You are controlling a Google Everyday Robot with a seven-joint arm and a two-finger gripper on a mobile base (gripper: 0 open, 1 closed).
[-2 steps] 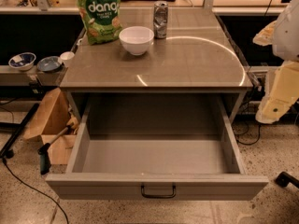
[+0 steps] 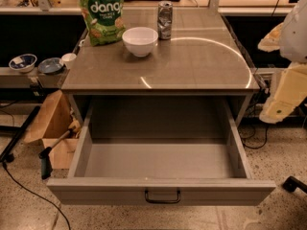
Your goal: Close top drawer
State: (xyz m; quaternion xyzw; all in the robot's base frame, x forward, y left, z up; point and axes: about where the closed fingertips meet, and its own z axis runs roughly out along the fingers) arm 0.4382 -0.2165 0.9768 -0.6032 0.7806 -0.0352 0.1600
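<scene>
Seeing the top drawer (image 2: 96, 191) gaping fully out beneath the tabletop (image 2: 192, 66), handle (image 2: 162, 196) nearest the camera. Finding the gripper (image 2: 283, 97) hanging at the right edge, well apart from the drawer front, touching nothing; spread wide. Judging nothing done, the whole push remaining

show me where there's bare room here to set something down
Bare: the countertop front half and right side, nearer than the white bowl and can; the open top drawer floor too. Crowded: back left, around the chip bag. The hand sits off the right edge.
</scene>
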